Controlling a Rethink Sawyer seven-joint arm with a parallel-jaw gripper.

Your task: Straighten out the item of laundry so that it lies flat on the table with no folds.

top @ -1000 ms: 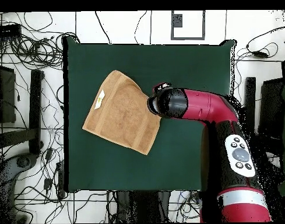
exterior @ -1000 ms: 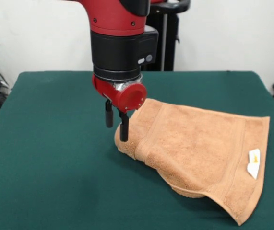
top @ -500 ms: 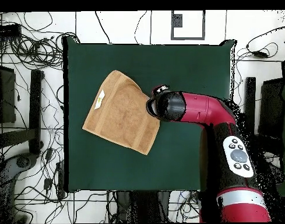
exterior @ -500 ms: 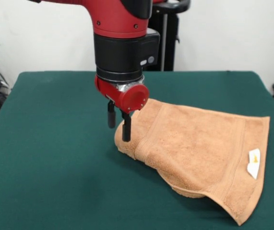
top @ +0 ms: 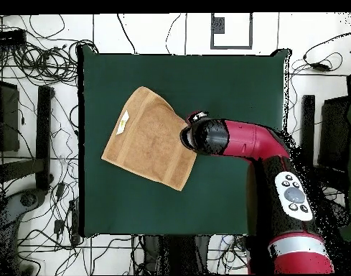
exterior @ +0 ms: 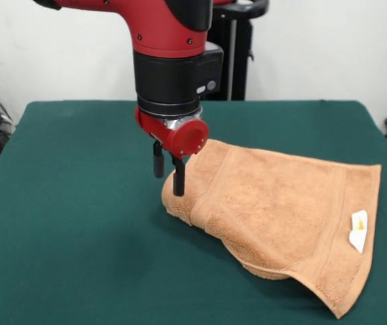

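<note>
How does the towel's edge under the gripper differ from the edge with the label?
In the front view, the towel edge below the gripper is bunched and rolled into a raised lump; the edge by the white label lies flatter, spread on the green table. The gripper end looks narrow and doubled; the label end runs long and straight. Both show the same orange-tan terry.
</note>
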